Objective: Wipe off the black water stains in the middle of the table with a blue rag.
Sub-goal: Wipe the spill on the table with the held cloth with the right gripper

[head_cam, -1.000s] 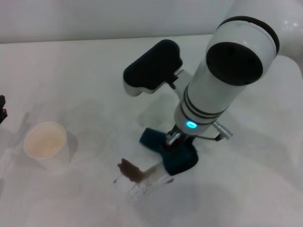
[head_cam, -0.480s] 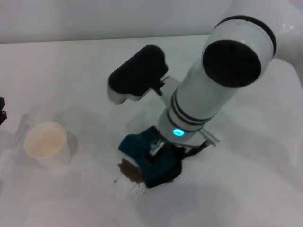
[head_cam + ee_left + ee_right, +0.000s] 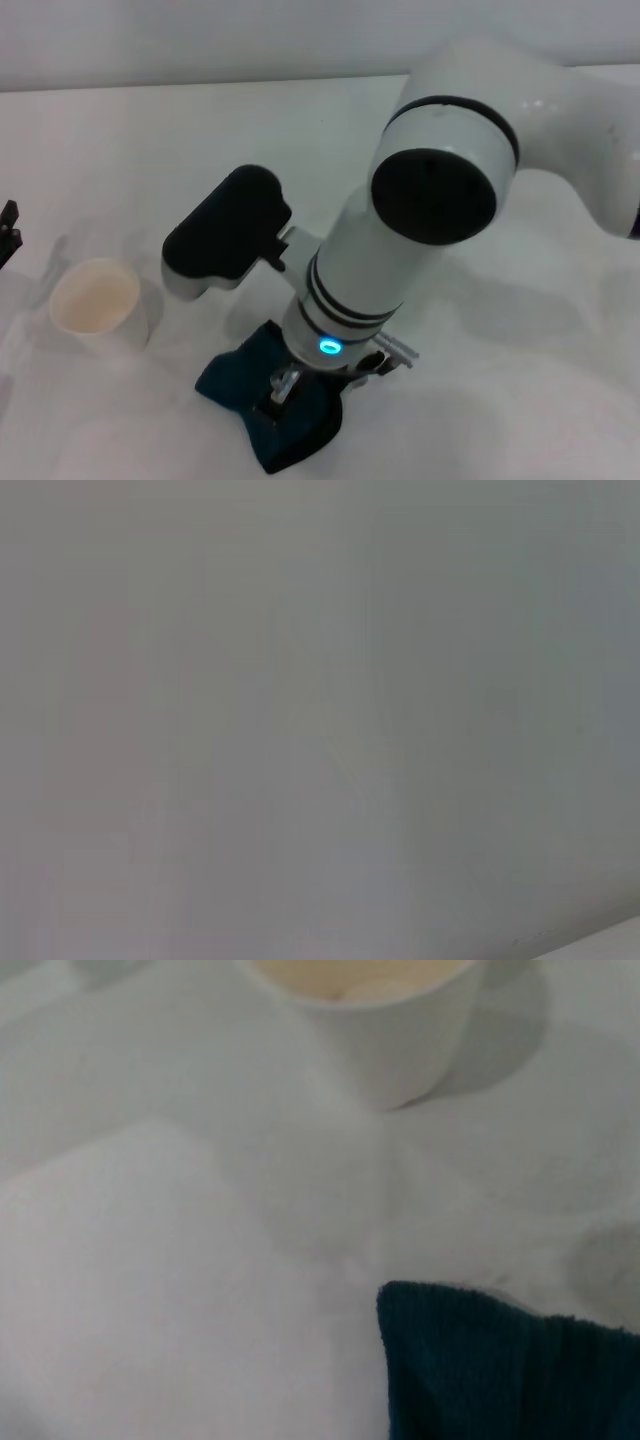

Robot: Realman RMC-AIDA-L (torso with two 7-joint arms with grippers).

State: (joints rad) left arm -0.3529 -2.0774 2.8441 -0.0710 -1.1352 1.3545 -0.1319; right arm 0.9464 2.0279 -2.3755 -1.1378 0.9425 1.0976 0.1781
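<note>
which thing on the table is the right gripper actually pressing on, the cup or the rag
The blue rag: the right gripper presses down on it, near the table's front edge. The cream paper cup stands apart to the robot's left, untouched.

Dark teal-blue rag (image 3: 262, 420), plain white table (image 3: 120, 150), cream-white cup (image 3: 97, 303), white-and-black arm (image 3: 400, 250)

White matte table (image 3: 150, 130) fills the frame. Cream paper cup (image 3: 97, 303) stands upright on it at mid-left. Blue rag (image 3: 245, 385) lies crumpled flat on the surface at lower centre, right of the cup and apart from it. In the right wrist view, the rag's corner (image 3: 480, 1360) sits well below the cup.
</note>
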